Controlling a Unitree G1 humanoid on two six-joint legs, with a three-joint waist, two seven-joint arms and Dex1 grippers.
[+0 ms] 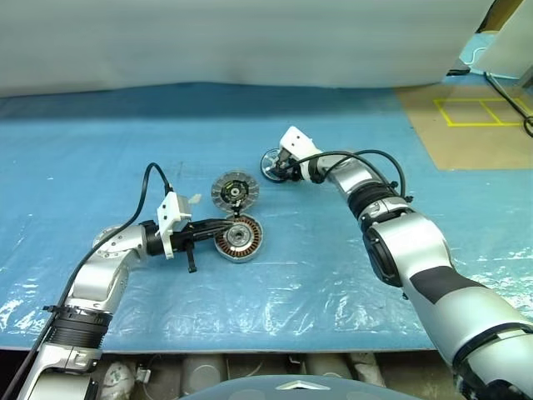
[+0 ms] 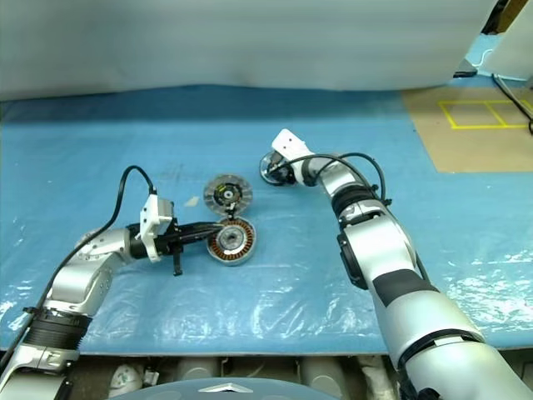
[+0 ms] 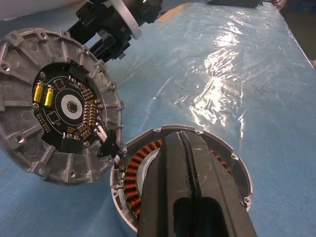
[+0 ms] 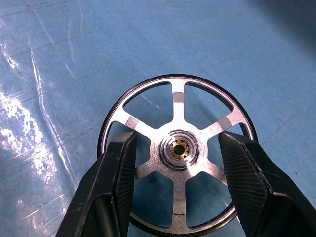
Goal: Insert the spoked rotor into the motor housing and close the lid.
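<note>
The spoked rotor (image 4: 177, 148), black-rimmed with silvery spokes, lies flat on the blue sheet at the back centre. My right gripper (image 4: 177, 137) hangs open just above it, one finger (image 4: 116, 173) on each side of the hub. The motor housing (image 1: 241, 240), a grey shell with copper windings, sits nearer the front. My left gripper (image 1: 225, 226) is shut, its closed fingers (image 3: 190, 182) lying across the top of the motor housing (image 3: 224, 158). The lid (image 1: 234, 191) lies just behind the housing, circuit-board side up (image 3: 54, 106), joined to it by short wires.
A blue plastic sheet (image 1: 333, 283) covers the table, whose front edge runs close to me. A brown floor patch with yellow tape (image 1: 479, 112) lies at the back right. A white curtain (image 1: 250, 42) closes the back. Black cables loop off both wrists.
</note>
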